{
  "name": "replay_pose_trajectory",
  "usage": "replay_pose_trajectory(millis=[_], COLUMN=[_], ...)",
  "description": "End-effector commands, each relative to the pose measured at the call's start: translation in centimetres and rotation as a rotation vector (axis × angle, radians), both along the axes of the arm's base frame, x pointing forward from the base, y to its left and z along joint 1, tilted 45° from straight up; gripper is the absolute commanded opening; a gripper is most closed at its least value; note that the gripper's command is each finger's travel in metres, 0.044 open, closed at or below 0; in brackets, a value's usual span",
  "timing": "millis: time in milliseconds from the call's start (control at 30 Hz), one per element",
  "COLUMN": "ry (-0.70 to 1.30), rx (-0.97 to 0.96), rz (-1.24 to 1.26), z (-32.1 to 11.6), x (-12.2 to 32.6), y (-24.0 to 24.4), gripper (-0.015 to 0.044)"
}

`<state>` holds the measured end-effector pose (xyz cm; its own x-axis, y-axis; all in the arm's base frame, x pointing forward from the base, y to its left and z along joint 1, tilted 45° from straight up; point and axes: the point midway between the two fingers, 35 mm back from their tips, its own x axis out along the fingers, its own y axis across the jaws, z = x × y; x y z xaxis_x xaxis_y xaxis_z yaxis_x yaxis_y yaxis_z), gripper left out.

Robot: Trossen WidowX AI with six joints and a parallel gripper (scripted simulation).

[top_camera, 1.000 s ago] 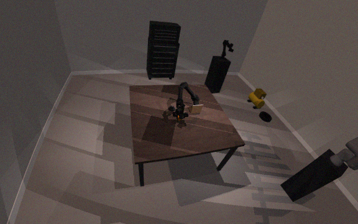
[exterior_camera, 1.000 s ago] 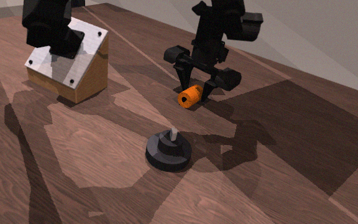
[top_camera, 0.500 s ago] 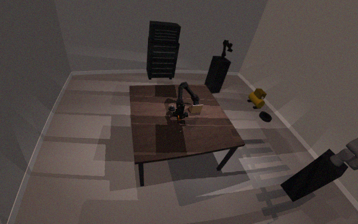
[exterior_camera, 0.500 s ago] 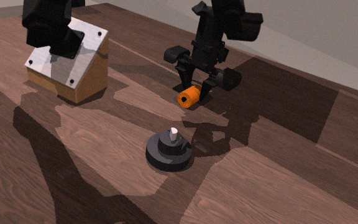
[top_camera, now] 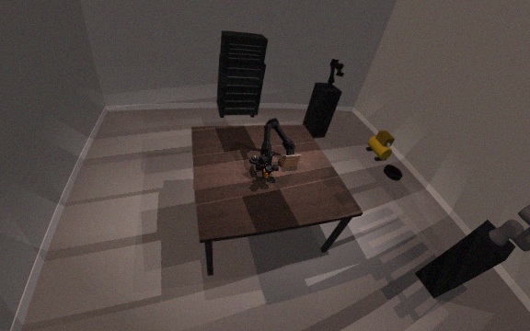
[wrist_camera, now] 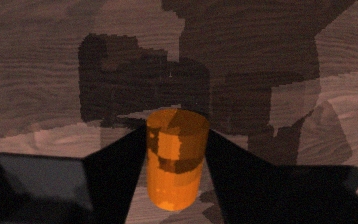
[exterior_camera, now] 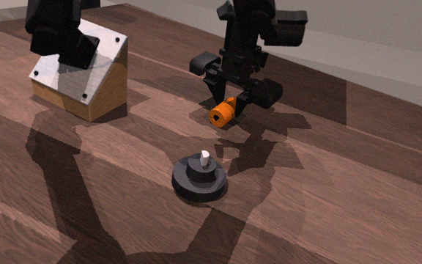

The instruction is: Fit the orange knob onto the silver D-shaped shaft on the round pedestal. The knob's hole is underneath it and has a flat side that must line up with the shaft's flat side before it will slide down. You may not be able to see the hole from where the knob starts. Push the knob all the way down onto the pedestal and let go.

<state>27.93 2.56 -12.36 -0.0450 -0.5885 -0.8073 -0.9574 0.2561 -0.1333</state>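
The orange knob (exterior_camera: pixel 226 112) (wrist_camera: pixel 175 175) lies on its side at table level; a dark hole shows in its end towards the exterior camera. I cannot tell which way the hole's flat faces. My gripper (exterior_camera: pixel 229 105) (wrist_camera: pixel 176 132) is shut on the knob, one finger against each side. The round dark pedestal (exterior_camera: pixel 198 191) stands in front of the knob in the exterior view. Its silver shaft (exterior_camera: pixel 204 159) points up, bare. The pedestal cannot be made out in the top view and is outside the wrist view.
A wooden block with a sloped metal plate (exterior_camera: pixel 108 48) (top_camera: pixel 291 161) stands to the left in the exterior view, and the arm's base is mounted on that plate. The wooden table (top_camera: pixel 228 216) (exterior_camera: pixel 343 213) carries everything. Dark arm shadows cross it.
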Motion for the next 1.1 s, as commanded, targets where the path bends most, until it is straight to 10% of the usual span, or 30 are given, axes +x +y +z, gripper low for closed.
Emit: replay_pose_trajectory(millis=[0,1067], ry=[-0.014,-0.133], rx=[0.073,0.536], rz=[0.010,0.073], z=[0.5,3.2], x=[-0.1,-0.9], y=[-0.1,-1.5], gripper=[0.0179,0.0179])
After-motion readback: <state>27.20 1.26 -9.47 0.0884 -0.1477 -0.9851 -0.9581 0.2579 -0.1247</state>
